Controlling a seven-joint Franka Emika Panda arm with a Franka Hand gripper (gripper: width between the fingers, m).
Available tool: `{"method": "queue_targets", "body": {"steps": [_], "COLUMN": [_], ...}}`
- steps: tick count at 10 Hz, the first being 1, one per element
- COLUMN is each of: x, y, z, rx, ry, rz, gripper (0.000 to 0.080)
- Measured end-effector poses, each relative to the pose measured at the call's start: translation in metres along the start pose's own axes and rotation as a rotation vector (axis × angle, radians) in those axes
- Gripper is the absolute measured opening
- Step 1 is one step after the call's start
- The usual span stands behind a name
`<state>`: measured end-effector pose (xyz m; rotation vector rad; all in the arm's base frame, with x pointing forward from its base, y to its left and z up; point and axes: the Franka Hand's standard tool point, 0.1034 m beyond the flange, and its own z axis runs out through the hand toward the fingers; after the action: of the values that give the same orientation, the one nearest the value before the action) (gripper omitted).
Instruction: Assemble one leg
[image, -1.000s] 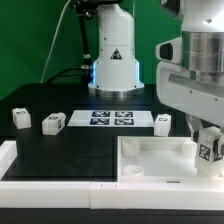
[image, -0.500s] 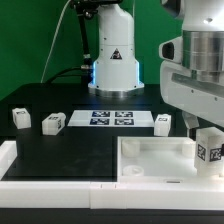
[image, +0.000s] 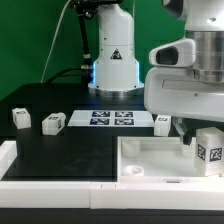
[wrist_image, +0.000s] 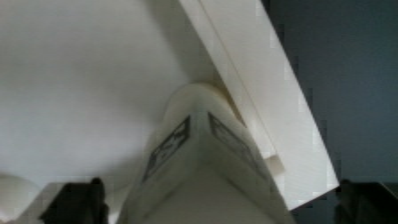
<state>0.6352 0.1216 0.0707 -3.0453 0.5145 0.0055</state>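
Observation:
A leg (image: 208, 150), a small white block with a black-and-white tag, stands upright at the tray-like part's (image: 150, 160) corner on the exterior view's right. In the wrist view the same leg (wrist_image: 205, 150) sits against the part's rim (wrist_image: 249, 70). My gripper (wrist_image: 217, 205) hangs just above it, open, with the dark fingertips (wrist_image: 71, 202) clear of the leg on both sides. In the exterior view the arm's white hand (image: 190, 85) covers the area above the leg. Three more legs (image: 20, 117), (image: 53, 122), (image: 163, 122) stand loose on the black table.
The marker board (image: 110, 119) lies flat at mid-table between the loose legs. A white raised border (image: 12, 160) runs along the table's front and left. The robot base (image: 112, 60) stands behind, against a green backdrop.
The jaws have spread apart and let go of the leg, which stays standing at the part's corner. The hand has turned about its upright axis at about the same height.

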Motion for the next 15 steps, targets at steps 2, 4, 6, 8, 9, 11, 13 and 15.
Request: {"method": "queue_targets", "body": {"steps": [2,4,6,8,9,11,13,15], "x": [-0.001,0.002,0.002,0.002,0.002,0.004,0.006,0.006], "y": [-0.002,0.0,0.001,0.002,0.002,0.006,0.011,0.011], "z": [0.0,-0.003,-0.003,-0.002,-0.002,-0.001,-0.001,0.0], "rx": [-0.009,-0.02,-0.019,-0.019,-0.016,0.003,0.007,0.006], "ry": [0.004,0.01,0.01,0.01,0.009,0.004,-0.003,-0.005], "rz": [-0.174,-0.426,-0.442,-0.393,-0.362,0.0,0.346,0.605], "gripper": [0.0649,0.0649,0.0415,0.0291,0.0291,0.0291,0.0291,0.0291]}}
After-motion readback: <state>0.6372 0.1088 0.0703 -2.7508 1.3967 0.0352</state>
